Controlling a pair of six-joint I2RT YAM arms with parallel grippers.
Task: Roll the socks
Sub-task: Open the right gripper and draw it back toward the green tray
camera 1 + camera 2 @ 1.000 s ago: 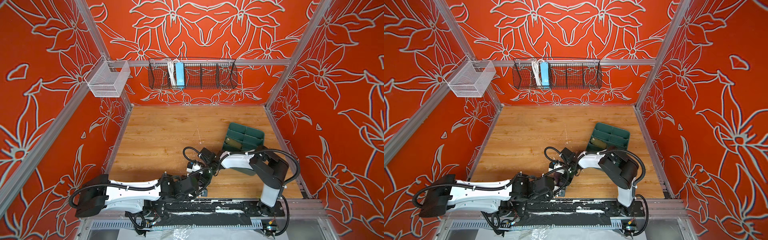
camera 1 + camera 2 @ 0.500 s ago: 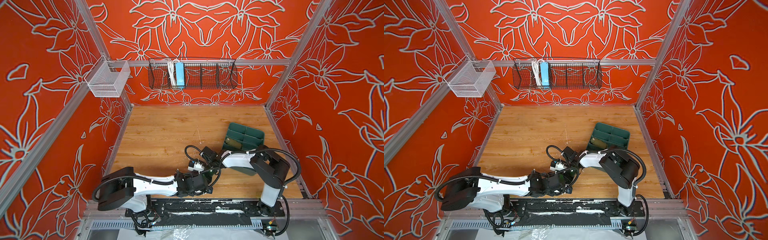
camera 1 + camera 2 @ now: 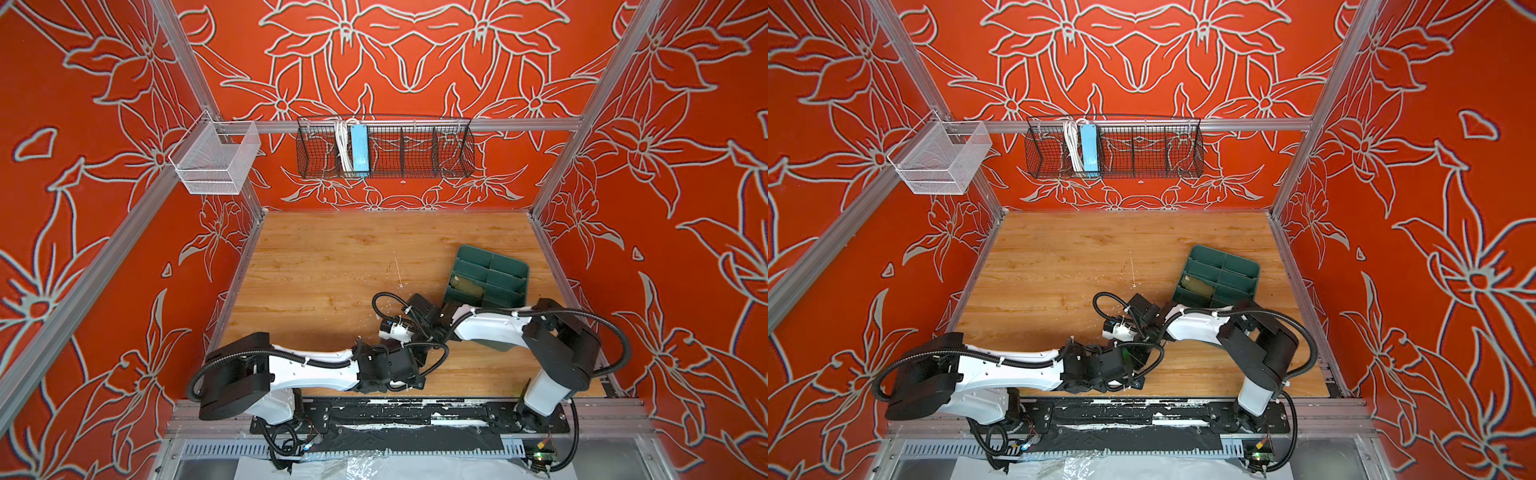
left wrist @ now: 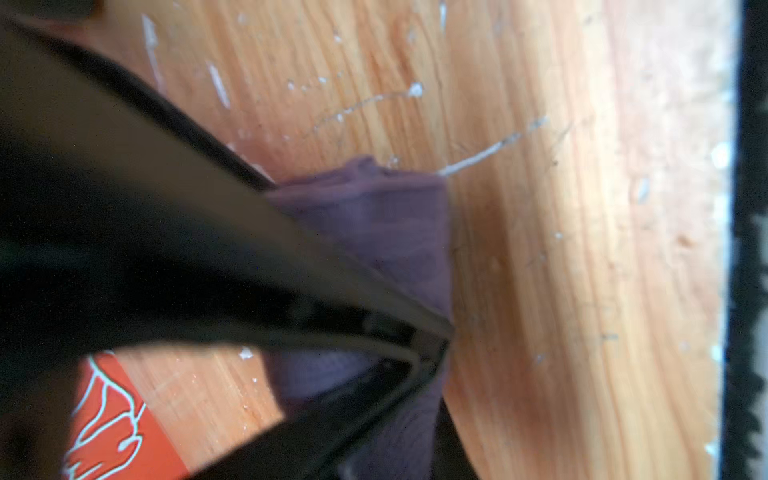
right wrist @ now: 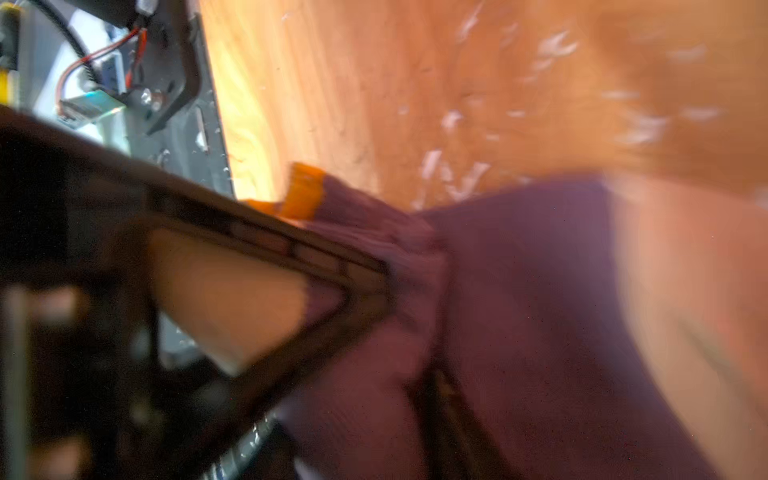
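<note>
The purple sock (image 4: 390, 232) lies bunched on the wooden table, its orange-yellow cuff stripe (image 5: 305, 191) showing in the right wrist view. My left gripper (image 4: 442, 340) is shut on a fold of the purple sock. My right gripper (image 5: 411, 328) is closed on another fold of it. In both top views the two wrists meet near the table's front middle and hide the purple sock. The olive green sock (image 3: 467, 284) (image 3: 1198, 284) lies in a compartment of the dark green tray (image 3: 503, 266) (image 3: 1233, 266).
The tray stands at the right, just behind the right arm (image 3: 486, 328). A black wire basket (image 3: 384, 149) and a white mesh basket (image 3: 216, 160) hang on the walls. The black base rail (image 3: 415, 411) runs along the table's front edge.
My left arm has swung to the right, up to the right gripper, and its jaws have closed on the purple sock. The right gripper's fingers are closed on the sock.
</note>
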